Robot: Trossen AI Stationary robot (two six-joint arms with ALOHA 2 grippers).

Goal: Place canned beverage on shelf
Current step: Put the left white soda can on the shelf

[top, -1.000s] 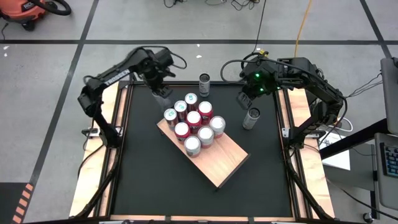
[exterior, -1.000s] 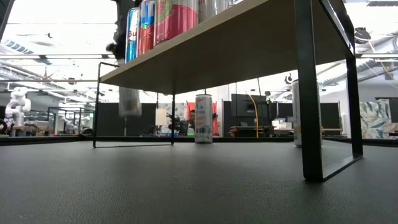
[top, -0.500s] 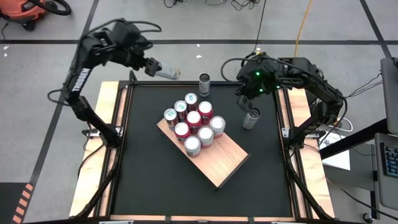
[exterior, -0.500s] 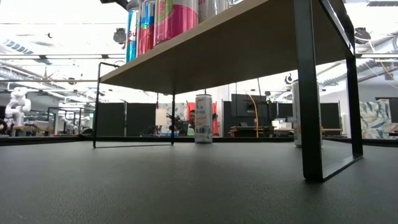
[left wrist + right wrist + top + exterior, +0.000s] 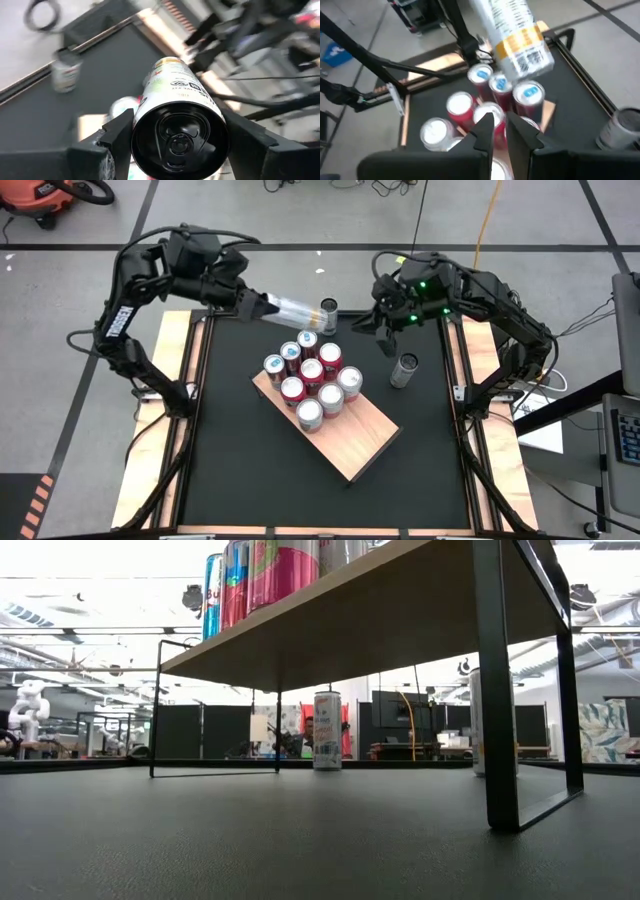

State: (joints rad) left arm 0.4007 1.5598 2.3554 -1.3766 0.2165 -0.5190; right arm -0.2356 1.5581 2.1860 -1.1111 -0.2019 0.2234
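Note:
My left gripper [image 5: 262, 303] is shut on a silver can with a white label and an orange band [image 5: 290, 307] [image 5: 516, 35], high above the table's far edge. The can lies about level. The shelf [image 5: 356, 436], a pale wooden slab on black legs, stands mid-table. Several red and silver cans [image 5: 311, 376] stand upright on its far left end. My right gripper [image 5: 384, 340] [image 5: 500, 127] is slightly open and empty and hangs above the far right, beyond the shelf. My left gripper pinches the can's side wall near its tab end [image 5: 145, 102] between its two fingers [image 5: 114, 137], one on each opposite side. The fingers lie along the can, coming from the table's far left, slanting a little down. The can sticks out ahead of them, lifted clear.
A white can [image 5: 329, 314] [image 5: 327, 730] stands on the black table near the far edge, just past the held can's free end. A grey can [image 5: 404, 368] [image 5: 620, 127] stands at the right, under my right gripper. The shelf's near right half [image 5: 370, 448] is bare.
My left gripper has risen from beside the shelf's far left corner, swung out past the table's far left corner and come back toward the right along the far edge. It tipped from pointing down to nearly level, so the can went from upright to lying level. My right gripper has tipped up.

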